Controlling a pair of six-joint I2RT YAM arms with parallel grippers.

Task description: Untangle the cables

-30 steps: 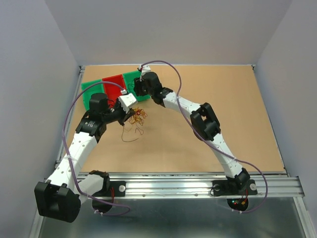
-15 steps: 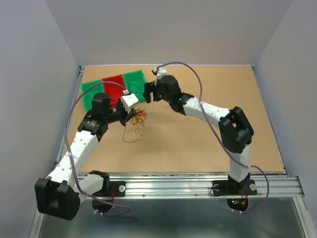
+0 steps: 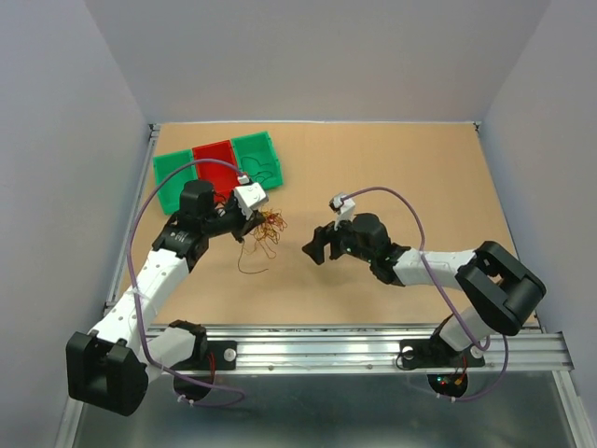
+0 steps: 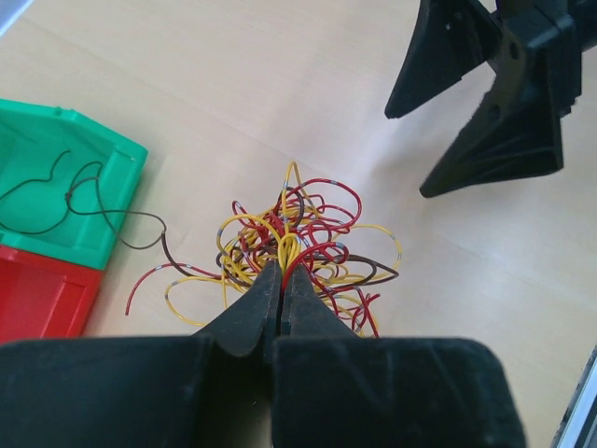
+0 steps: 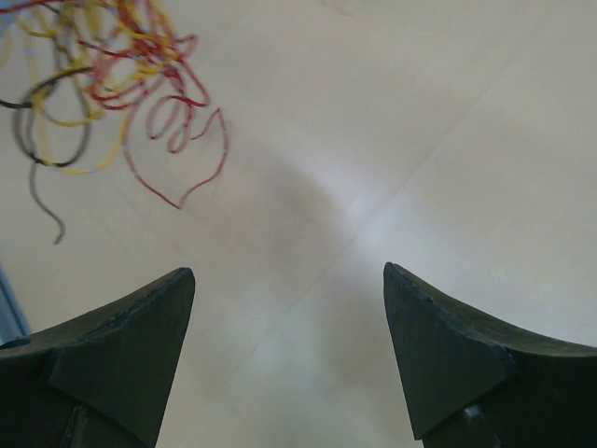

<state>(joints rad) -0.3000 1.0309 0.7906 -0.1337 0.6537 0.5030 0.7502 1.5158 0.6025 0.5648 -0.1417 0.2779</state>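
Note:
The cables are a curly clump of yellow, red and dark brown strands held up in the air by my left gripper, in front of the bins. My left gripper is shut on a few yellow and red strands at the near edge of the clump; its tips meet there. My right gripper hovers to the clump's right, open and empty, a short gap away. The right wrist view has the clump at its top left, well ahead of the open right gripper. One dark strand lies in the green bin.
A row of three bins, green, red and green, stands at the back left. A loose dark strand hangs in the air below the clump. Lilac arm cables arch over both arms.
My right arm has pulled back from the bins to the table's middle and its jaws have opened wide. My left gripper has shifted slightly right with the clump.

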